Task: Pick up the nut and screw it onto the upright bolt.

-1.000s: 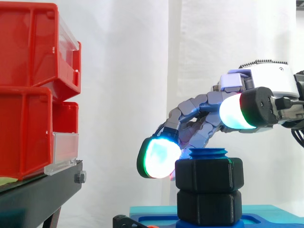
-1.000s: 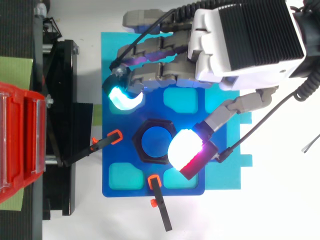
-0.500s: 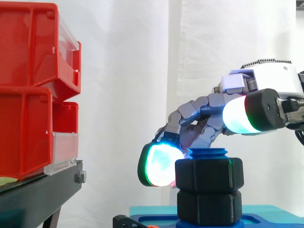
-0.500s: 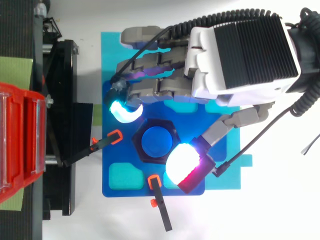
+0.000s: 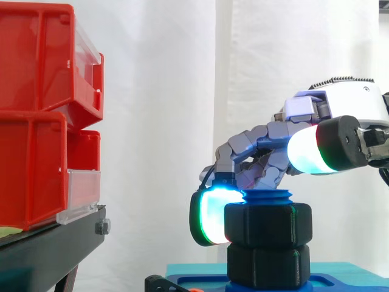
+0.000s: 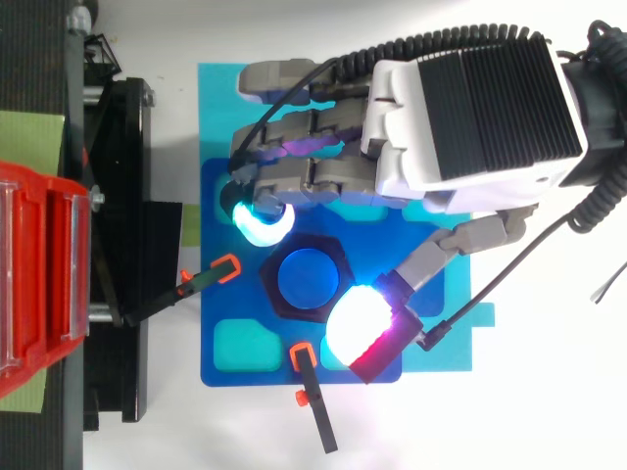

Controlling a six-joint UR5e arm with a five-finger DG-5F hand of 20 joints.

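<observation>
The black hex nut (image 5: 268,224) sits threaded on the upright blue bolt (image 6: 309,281), above a second black hex piece (image 5: 267,264). The bolt's blue top (image 5: 266,196) pokes just above the nut. My hand (image 6: 470,108) hovers over it from the right, fingers curled down past the bolt. One cyan-glowing fingertip (image 5: 209,216) is close to the nut's left face, at its far-left corner (image 6: 263,220) in the top view. The thumb pad (image 6: 358,323) is at the nut's near-right corner, higher than the nut in the side view (image 5: 310,149).
The bolt stands in a blue base plate (image 6: 235,343) on a cyan sheet, held by two black clamps with orange tips (image 6: 226,266) (image 6: 302,354). Red bins (image 5: 36,121) on a black stand (image 6: 118,245) lie to the left, apart from the hand.
The curled fingers have swung in toward the nut until the glowing fingertip is near its left side. The thumb shifted slightly away from the nut. The nut stays on the bolt.
</observation>
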